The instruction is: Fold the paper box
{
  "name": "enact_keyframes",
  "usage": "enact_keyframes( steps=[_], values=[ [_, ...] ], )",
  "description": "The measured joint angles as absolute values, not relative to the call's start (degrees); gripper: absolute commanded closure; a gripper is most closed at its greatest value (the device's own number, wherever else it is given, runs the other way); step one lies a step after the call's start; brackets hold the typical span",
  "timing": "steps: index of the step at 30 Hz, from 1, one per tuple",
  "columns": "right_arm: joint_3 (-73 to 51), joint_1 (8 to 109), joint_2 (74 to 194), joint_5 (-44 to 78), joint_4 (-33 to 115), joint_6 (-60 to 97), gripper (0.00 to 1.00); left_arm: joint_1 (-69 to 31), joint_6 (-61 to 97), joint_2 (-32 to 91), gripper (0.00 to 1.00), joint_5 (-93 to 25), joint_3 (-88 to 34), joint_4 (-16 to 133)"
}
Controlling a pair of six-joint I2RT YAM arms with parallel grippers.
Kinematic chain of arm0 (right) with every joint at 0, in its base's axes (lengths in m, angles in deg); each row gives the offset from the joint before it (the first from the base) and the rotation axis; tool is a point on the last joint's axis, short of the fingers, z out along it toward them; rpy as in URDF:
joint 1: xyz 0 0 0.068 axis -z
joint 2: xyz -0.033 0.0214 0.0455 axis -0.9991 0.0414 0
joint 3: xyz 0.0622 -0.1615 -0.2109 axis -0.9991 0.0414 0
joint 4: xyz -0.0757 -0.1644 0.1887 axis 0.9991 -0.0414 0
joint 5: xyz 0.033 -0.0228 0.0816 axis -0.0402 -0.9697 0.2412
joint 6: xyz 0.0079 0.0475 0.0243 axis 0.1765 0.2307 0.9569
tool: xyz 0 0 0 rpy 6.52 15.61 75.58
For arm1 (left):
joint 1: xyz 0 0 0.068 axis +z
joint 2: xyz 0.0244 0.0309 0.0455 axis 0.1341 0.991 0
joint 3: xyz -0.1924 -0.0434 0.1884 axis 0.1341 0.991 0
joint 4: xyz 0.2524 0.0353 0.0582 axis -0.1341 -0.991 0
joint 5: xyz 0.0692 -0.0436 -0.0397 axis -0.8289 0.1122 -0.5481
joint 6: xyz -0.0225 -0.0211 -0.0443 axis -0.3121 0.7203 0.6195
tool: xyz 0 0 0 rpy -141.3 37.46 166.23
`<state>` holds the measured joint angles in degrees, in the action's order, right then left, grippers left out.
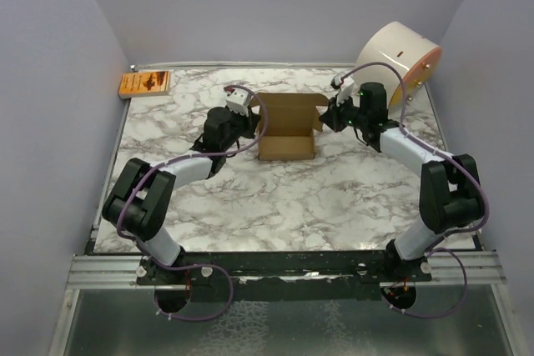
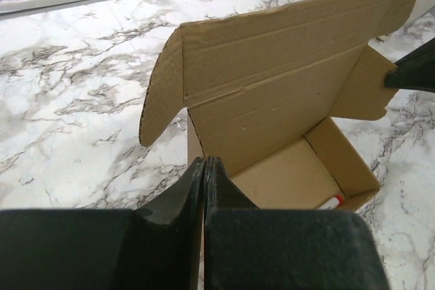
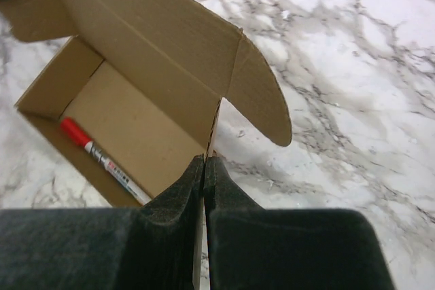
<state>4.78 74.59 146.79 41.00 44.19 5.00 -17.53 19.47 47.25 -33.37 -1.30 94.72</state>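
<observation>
The paper box (image 1: 288,127) is a small brown carton standing on the marble table, its lid (image 2: 272,45) raised at the far side with rounded ear flaps at both ends. A red-capped marker (image 3: 102,157) lies on the box floor. My left gripper (image 1: 254,127) is at the box's left end, its jaws pressed together on the lid's left side flap. At the opposite end my right gripper (image 1: 322,122) is shut the same way on the lid's right side flap. The carton's near front wall is partly hidden behind the fingers in both wrist views.
A big white cylinder (image 1: 400,60) lies at the back right, close behind the right arm. A small orange packet (image 1: 144,83) sits at the back left corner. Grey walls enclose the table on three sides.
</observation>
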Motion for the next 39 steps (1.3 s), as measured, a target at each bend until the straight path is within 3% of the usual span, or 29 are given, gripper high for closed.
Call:
enact_keyframes(
  steps=[14, 26, 39],
  values=[
    [15.2, 66.2, 142.3, 18.0, 62.5, 10.9, 0.99, -23.7, 19.9, 46.3, 1.0, -47.0, 3.2, 101.6],
    [25.3, 62.6, 141.0, 11.8, 80.8, 12.7, 0.99, -26.3, 17.2, 49.8, 1.0, -56.8, 4.6, 113.1],
    [26.5, 61.8, 144.3, 11.0, 84.5, 17.0, 0.98, -26.5, 14.9, 53.2, 1.0, -56.6, 8.9, 120.5]
  ],
)
